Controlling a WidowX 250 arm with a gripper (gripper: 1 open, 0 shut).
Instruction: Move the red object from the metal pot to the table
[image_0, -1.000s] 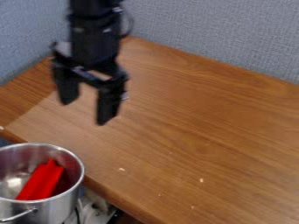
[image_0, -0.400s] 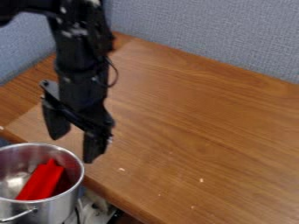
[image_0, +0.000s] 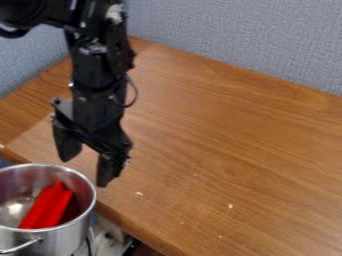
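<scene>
**Red piece waits in the pot while the open pincer hangs above the rim**

Red and plastic-looking, the red object (image_0: 47, 207) lies inside the metal pot (image_0: 83, 212), leaning from the floor of the pot up towards its far wall, so one end sits higher than the other. It is a short, flat-sided bar, bright against the steel, and it fits well within the pot's width. Nothing touches it.

The pot stands at the near left corner of the table (image_0: 227, 130), at its front edge; its lower part runs out of the picture. Its rolled rim and straight shiny wall catch the light.

The gripper (image_0: 88, 157) hangs just beyond the pot's far rim, pointing almost straight down, with its two dark fingers spread wide apart and nothing between them. That posture suits the job: a steep, open approach lets the fingers drop past the rim and straddle the bar without knocking the wall. One finger (image_0: 112, 167) is close over the rim on the right side, so clipping the steel there looks like the main risk.

As I judge it, the reach is in hand and the grasp not yet made. Most of the brown wood-grain top lies bare to the right, leaving room to set the piece down.
</scene>
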